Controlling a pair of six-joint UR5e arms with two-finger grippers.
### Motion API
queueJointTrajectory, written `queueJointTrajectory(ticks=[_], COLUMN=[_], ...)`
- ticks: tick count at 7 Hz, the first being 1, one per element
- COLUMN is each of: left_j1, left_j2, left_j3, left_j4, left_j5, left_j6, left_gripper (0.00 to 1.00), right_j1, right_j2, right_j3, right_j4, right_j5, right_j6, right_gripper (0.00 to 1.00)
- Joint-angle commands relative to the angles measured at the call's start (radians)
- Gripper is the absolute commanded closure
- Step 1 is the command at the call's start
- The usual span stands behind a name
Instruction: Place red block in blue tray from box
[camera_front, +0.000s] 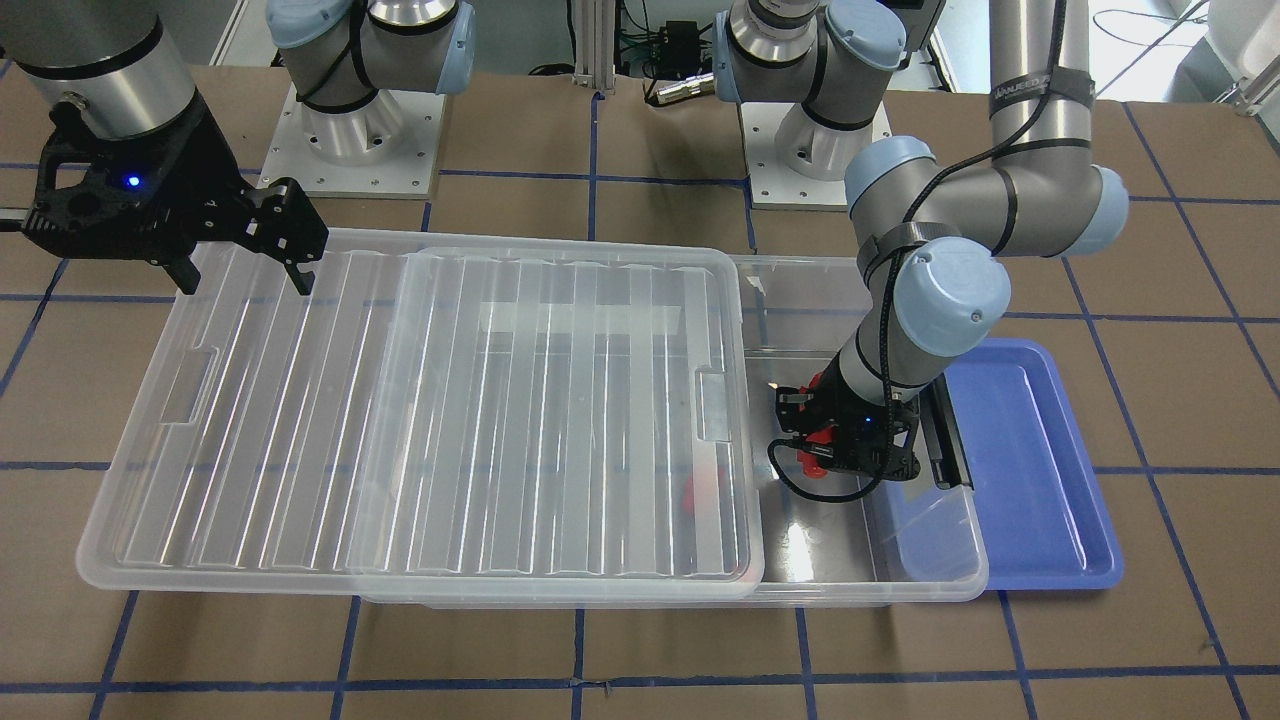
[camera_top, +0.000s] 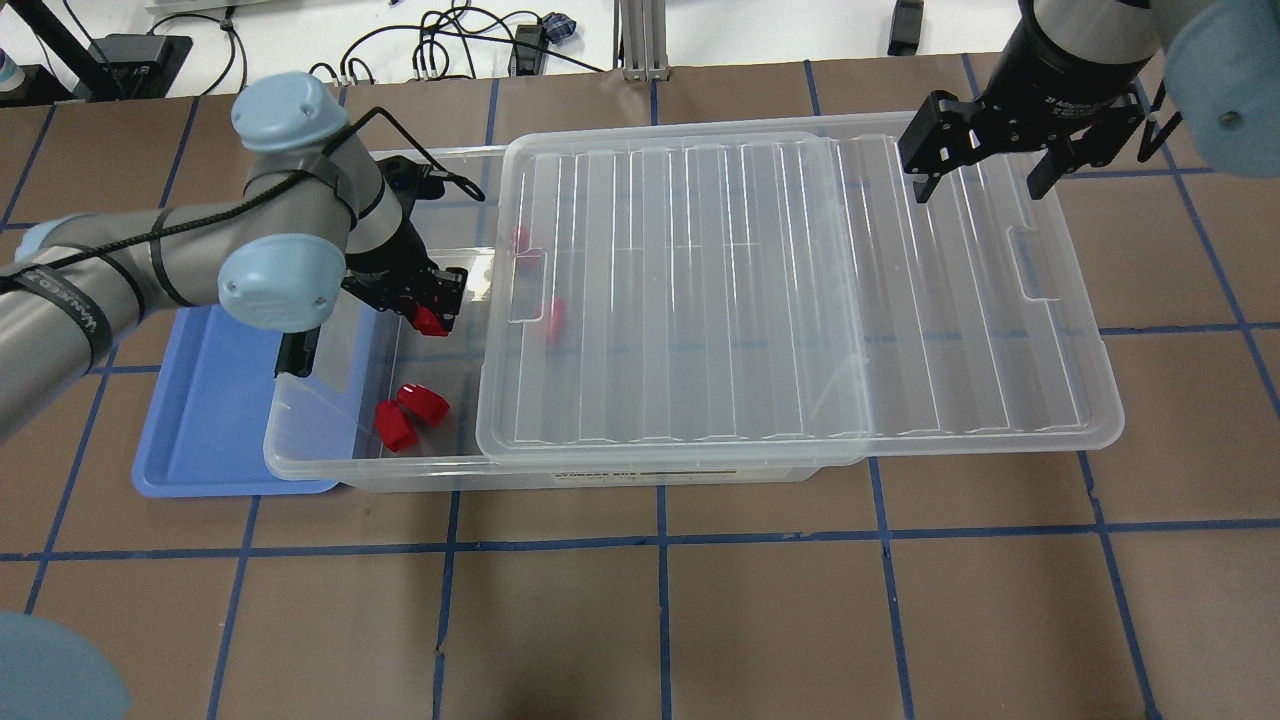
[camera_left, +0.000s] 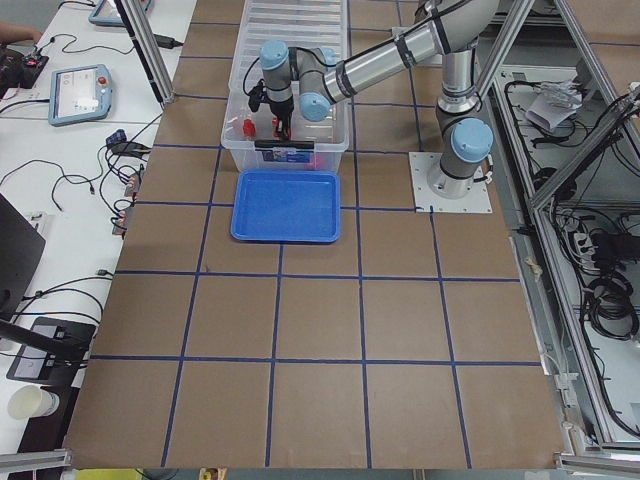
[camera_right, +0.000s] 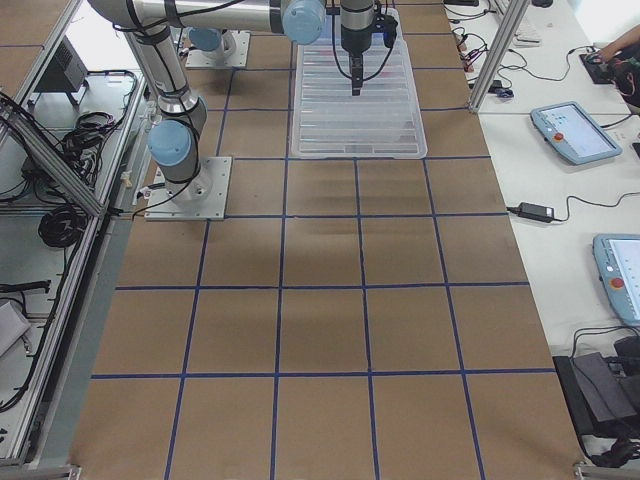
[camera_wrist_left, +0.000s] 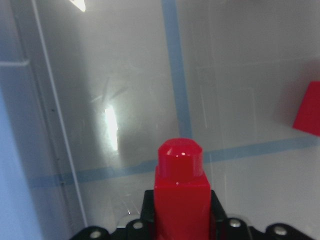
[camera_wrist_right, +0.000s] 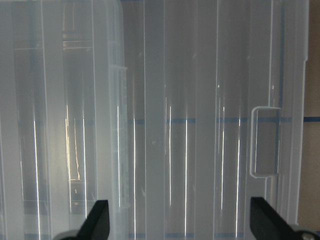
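Observation:
My left gripper is shut on a red block inside the uncovered end of the clear box. It holds the block over the box's floor, near the wall next to the blue tray. The tray lies empty beside that end of the box. Two more red blocks lie in the uncovered end, and others show through the ribbed lid. My right gripper is open and empty above the far end of the lid.
The lid is slid sideways and overhangs the box on my right. The box's black latch faces the tray. The arm bases stand behind the box. Brown table with blue tape lines lies all around.

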Motion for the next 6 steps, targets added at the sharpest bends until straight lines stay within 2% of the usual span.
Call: queueJointTrajectory(ticks=[1, 2, 4, 6], left_j1=[0.004, 0.018, 0.211, 0.347], left_j2=[0.033, 0.052, 0.057, 0.015], left_j3=[0.249, 0.306, 0.305, 0.273], left_j4=[-0.335, -0.385, -0.402, -0.379], left_j5=[-0.001, 0.019, 0.054, 0.056], left_j6=[-0.004, 0.006, 0.083, 0.283], left_gripper=[0.95, 0.95, 0.95, 0.95], right_j1=[0.001, -0.008, -0.110, -0.287], right_j2=[0.001, 0.001, 0.007, 0.020], right_j3=[0.000, 0.000, 0.000, 0.033], right_j4=[0.000, 0.001, 0.007, -0.008], right_j5=[-0.004, -0.007, -0.004, -0.008], right_j6=[-0.009, -0.015, -0.080, -0.413], right_gripper=[0.00, 0.00, 0.00, 0.00])
